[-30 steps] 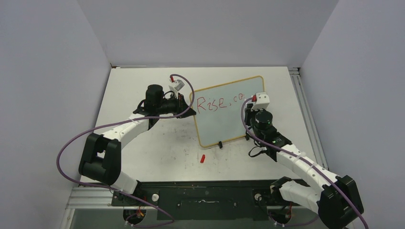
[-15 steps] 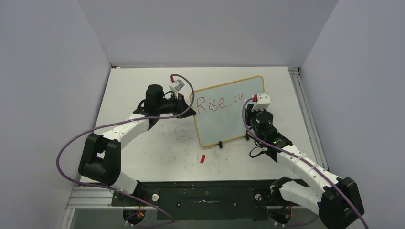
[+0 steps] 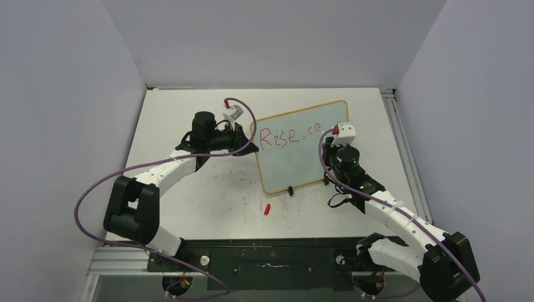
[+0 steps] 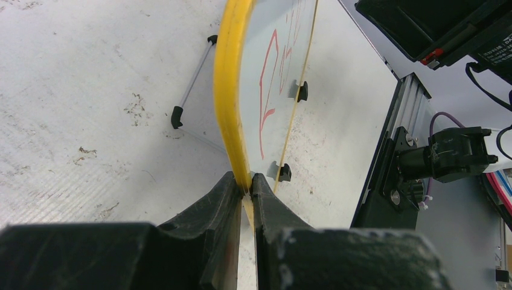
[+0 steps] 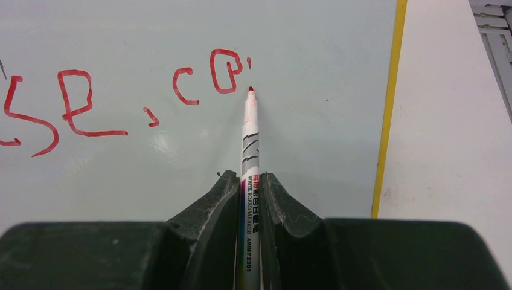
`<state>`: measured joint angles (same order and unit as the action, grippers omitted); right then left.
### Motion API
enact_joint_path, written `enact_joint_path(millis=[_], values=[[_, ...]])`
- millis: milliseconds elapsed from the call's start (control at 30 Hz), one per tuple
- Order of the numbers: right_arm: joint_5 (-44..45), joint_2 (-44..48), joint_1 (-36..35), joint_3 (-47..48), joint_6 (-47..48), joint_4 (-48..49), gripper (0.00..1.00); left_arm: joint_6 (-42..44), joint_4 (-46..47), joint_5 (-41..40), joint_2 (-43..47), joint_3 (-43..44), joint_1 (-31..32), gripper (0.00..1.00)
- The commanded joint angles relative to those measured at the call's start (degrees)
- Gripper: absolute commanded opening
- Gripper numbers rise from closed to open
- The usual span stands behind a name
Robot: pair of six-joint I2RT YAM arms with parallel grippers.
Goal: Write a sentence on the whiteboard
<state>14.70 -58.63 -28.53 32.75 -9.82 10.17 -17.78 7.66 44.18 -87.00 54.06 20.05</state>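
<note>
Red-tipped marker (image 5: 249,151) gripped in R jaws, tip by lettering (image 5: 223,71) on whiteboard (image 5: 314,121); L jaws clamp its edge

"What sort of place was it?"

"A robotics lab cell. Plain pale walls (image 3: 264,38) boxed in a scuffed white table (image 3: 189,195)."

"What else showed that?"

"A left arm (image 3: 167,167) and a right arm (image 3: 397,217) rose from a black base plate (image 3: 271,258). Purple cables (image 3: 77,207) looped loose, and an aluminium rail (image 3: 406,154) ran along the table's right edge."
</note>
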Motion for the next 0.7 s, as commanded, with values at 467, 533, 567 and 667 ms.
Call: enact_joint_path(millis=[467,533,567,667], values=[[0.17,-3.69,0.32,3.34,1.53,4.39,0.05,1.17,0.95,0.41,1.66,2.63,-0.01,0.00],[0.22,-4.10,0.28,4.07,1.98,4.49,0.05,1.26,0.89,0.38,1.69,2.63,-0.01,0.00],[0.22,-4.31,0.32,4.41,2.11,4.59,0.05,1.26,0.87,0.42,1.66,2.58,-0.01,0.00],[0.24,-4.79,0.28,5.13,2.56,4.89,0.05,1.26,0.86,0.42,1.71,2.63,-0.01,0.00]])
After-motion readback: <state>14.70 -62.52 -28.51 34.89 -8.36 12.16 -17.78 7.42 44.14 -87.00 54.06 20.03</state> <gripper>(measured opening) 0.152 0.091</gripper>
